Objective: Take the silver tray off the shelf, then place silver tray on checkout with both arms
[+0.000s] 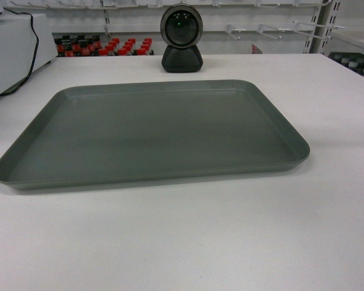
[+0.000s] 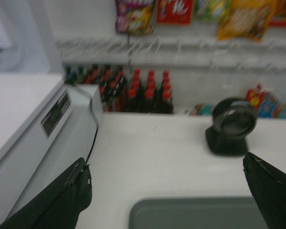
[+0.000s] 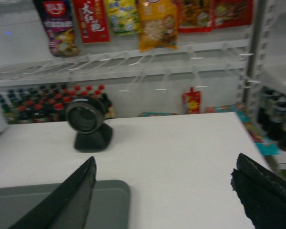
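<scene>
The silver tray (image 1: 151, 133) lies flat on the white checkout (image 1: 230, 242), with no gripper touching it. Neither arm shows in the head view. In the left wrist view my left gripper (image 2: 166, 162) is open, its black fingers (image 2: 71, 191) spread wide above the tray's far left corner (image 2: 195, 214). My right gripper (image 3: 165, 162) is open too, hanging over the bare checkout top (image 3: 181, 157) just right of the tray's far right corner (image 3: 109, 205). The shelf is in view beyond the checkout.
A black round scanner (image 1: 181, 39) stands on the checkout behind the tray. A white machine (image 1: 12, 48) with a black cable sits at the left. Store racks with red-capped bottles (image 1: 103, 47) and hanging snack bags (image 3: 155, 24) stand beyond the far edge.
</scene>
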Available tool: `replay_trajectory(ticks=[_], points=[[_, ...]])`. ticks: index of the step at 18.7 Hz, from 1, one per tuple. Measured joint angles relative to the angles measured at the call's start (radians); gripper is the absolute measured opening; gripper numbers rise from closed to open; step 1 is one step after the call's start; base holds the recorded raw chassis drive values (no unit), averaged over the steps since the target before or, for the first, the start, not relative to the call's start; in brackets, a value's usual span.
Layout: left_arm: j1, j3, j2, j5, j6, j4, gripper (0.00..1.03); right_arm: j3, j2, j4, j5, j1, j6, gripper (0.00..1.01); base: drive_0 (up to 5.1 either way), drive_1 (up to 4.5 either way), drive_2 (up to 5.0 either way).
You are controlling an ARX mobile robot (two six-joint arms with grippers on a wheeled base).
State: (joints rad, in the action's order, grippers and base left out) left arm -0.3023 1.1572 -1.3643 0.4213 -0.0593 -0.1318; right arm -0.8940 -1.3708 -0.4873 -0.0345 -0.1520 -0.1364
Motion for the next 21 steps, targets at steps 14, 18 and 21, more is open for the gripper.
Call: replay_trajectory(ticks=[14,18,21], points=[[0.174,-0.767,0.433,-0.290,0.044,-0.416,0.02,0.586,0.413,-0.162,0.113,0.079,0.133,0.02,0.0,0.00,0.0],[0.217,-0.918,0.549,-0.332,0.045,-0.433,0.02,0.708,0.537,-0.154,0.042,0.159,0.134,0.02,0.0,0.00,0.0],[0.306,-0.983,0.635,-0.406,0.045,-0.423,0.02,0.761,0.624,-0.126,0.037,0.157,0.134,0.02,0.0,0.00,0.0]])
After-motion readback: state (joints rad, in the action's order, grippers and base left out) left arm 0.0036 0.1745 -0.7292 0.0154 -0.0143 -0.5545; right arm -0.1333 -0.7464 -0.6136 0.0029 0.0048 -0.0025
